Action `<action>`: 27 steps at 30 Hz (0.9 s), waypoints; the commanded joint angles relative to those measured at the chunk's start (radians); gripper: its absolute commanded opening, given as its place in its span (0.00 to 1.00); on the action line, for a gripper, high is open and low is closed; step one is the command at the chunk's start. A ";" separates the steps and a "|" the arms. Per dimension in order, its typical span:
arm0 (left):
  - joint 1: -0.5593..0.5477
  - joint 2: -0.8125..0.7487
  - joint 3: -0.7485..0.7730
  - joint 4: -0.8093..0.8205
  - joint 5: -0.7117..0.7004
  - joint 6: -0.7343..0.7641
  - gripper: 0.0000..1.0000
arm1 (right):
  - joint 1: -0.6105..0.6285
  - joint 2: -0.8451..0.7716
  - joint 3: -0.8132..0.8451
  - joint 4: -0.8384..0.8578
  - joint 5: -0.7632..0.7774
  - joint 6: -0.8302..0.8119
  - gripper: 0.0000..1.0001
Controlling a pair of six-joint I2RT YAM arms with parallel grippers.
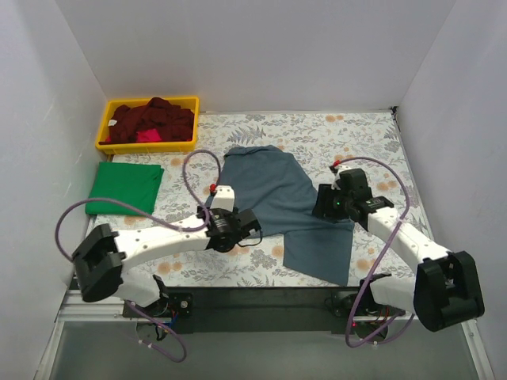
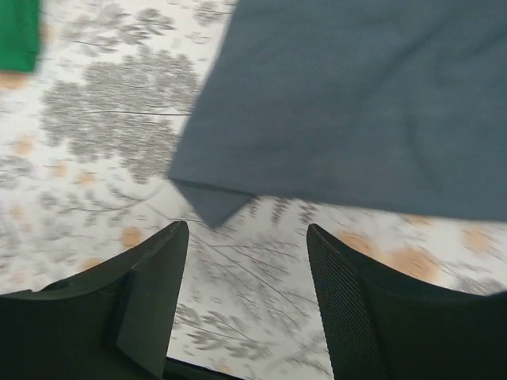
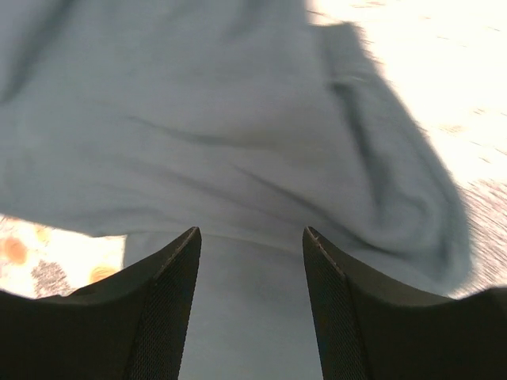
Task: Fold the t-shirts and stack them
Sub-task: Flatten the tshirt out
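Fingertips of my left gripper (image 2: pixel 246 229) fill the bottom of the left wrist view, spread apart with nothing between them, hovering over bare floral table cloth (image 2: pixel 103 119) just short of a pointed corner of the slate-blue shirt (image 2: pixel 356 103). From above I count one slate-blue shirt (image 1: pixel 273 194), lying near the middle of the table with its long axis running from about 11 o'clock to 5 o'clock. The narrower end points toward the far wall, and a broader flap reaches the near edge at 5 o'clock. It looks partly doubled over itself, and I cannot tell which end carries the collar. The left gripper (image 1: pixel 247 225) sits at the shirt's 8 o'clock edge. My right gripper (image 1: pixel 321 204) sits at its 3 o'clock edge. In the right wrist view that right gripper (image 3: pixel 250 231) is also released, its fingers wide above rumpled blue cloth (image 3: pixel 238 119) and gripping none of it. Out at 9 o'clock lies one green shirt (image 1: pixel 125 186), folded into a flat rectangle and well apart from the blue one. At 10 o'clock, in the far corner, one yellow bin (image 1: pixel 150 100) holds a heap of dark red shirts (image 1: pixel 154 117), too tangled to count. One pink shirt (image 1: pixel 146 136) shows at the bin's near side.
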State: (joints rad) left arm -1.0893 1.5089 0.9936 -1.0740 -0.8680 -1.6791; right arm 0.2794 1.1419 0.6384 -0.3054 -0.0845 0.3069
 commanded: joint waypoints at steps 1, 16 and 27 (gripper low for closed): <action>0.012 -0.211 -0.088 0.316 0.233 0.114 0.61 | 0.099 0.099 0.075 0.077 -0.060 -0.025 0.61; 0.469 -0.463 -0.394 0.480 0.636 -0.044 0.64 | -0.158 0.388 0.129 0.092 0.129 0.049 0.61; 0.511 -0.449 -0.401 0.474 0.644 -0.030 0.64 | 0.151 0.104 0.173 0.124 -0.024 -0.081 0.58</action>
State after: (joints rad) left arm -0.5835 1.0515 0.5907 -0.6003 -0.2420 -1.7172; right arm 0.2375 1.3079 0.7799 -0.2207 -0.0246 0.2714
